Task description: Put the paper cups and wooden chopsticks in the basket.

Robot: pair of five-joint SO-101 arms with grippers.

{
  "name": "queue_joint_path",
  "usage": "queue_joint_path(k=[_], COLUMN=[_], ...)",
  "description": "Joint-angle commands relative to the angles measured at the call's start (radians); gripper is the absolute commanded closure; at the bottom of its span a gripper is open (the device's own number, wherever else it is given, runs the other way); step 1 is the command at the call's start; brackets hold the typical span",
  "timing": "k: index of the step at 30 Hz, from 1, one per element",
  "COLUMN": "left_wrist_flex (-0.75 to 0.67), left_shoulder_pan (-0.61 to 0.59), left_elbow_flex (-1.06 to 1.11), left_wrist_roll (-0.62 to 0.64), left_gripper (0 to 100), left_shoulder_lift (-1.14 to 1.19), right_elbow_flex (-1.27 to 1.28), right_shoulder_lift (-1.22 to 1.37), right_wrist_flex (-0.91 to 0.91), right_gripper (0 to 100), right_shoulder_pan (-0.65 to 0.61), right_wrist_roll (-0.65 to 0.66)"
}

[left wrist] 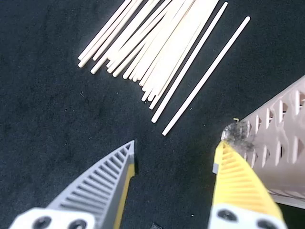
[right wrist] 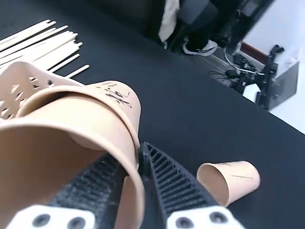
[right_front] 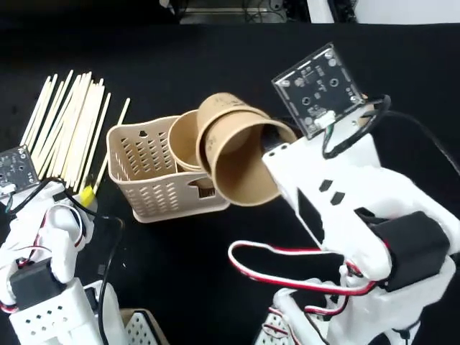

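Observation:
My right gripper (right wrist: 139, 164) is shut on the rim of a brown paper cup (right_front: 244, 162), holding it tilted over the right end of the beige slotted basket (right_front: 147, 172). A second cup (right wrist: 107, 102) with scribbles sits tight against it, apparently nested. Another cup (right_front: 183, 140) stands inside the basket. One more cup (right wrist: 231, 179) lies on its side on the black table. Several wooden chopsticks (left wrist: 157, 43) lie in a loose bundle (right_front: 68, 126) beside the basket. Just short of their ends, my left gripper (left wrist: 176, 155) hangs open and holds nothing, its yellow finger (left wrist: 228, 167) close to the basket's corner (left wrist: 281, 138).
The table is covered in black cloth (right_front: 180, 65). A beige perforated piece (right_front: 140, 327) sits at the front edge between the arms. Red and white cables (right_front: 287, 269) loop off the right arm. Room clutter and cables (right wrist: 238, 62) lie beyond the table's far edge.

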Motion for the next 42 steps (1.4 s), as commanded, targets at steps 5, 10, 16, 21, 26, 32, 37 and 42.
queue_joint_path(k=[5, 10, 16, 21, 26, 32, 37, 42], left_wrist_flex=[-0.021, -0.021, -0.021, -0.021, -0.021, -0.021, -0.021, -0.021], left_shoulder_pan=[-0.010, -0.010, -0.010, -0.010, -0.010, -0.010, -0.010, -0.010], left_elbow_flex=[-0.002, -0.002, -0.002, -0.002, -0.002, -0.002, -0.002, -0.002], left_wrist_roll=[0.000, 0.000, 0.000, 0.000, 0.000, 0.000, 0.000, 0.000], left_gripper=[74, 74, 74, 74, 74, 74, 74, 74], left_shoulder_lift=[-0.006, -0.006, -0.006, -0.006, -0.006, -0.006, -0.006, -0.006], right_elbow_flex=[0.061, 0.058, 0.016, -0.058, -0.128, -0.182, -0.186, -0.211], right_shoulder_lift=[0.022, 0.139, 0.223, 0.236, 0.234, 0.278, 0.371, 0.479], right_wrist_flex=[-0.003, -0.006, -0.015, -0.015, -0.015, -0.097, -0.181, -0.206], right_gripper=[98.8, 98.7, 98.4, 80.9, 70.1, 72.7, 75.6, 76.9], right_shoulder_pan=[-0.035, -0.040, -0.041, -0.058, -0.141, -0.161, -0.164, -0.160], right_wrist_roll=[-0.020, -0.026, -0.026, -0.031, -0.015, -0.018, -0.018, -0.018])
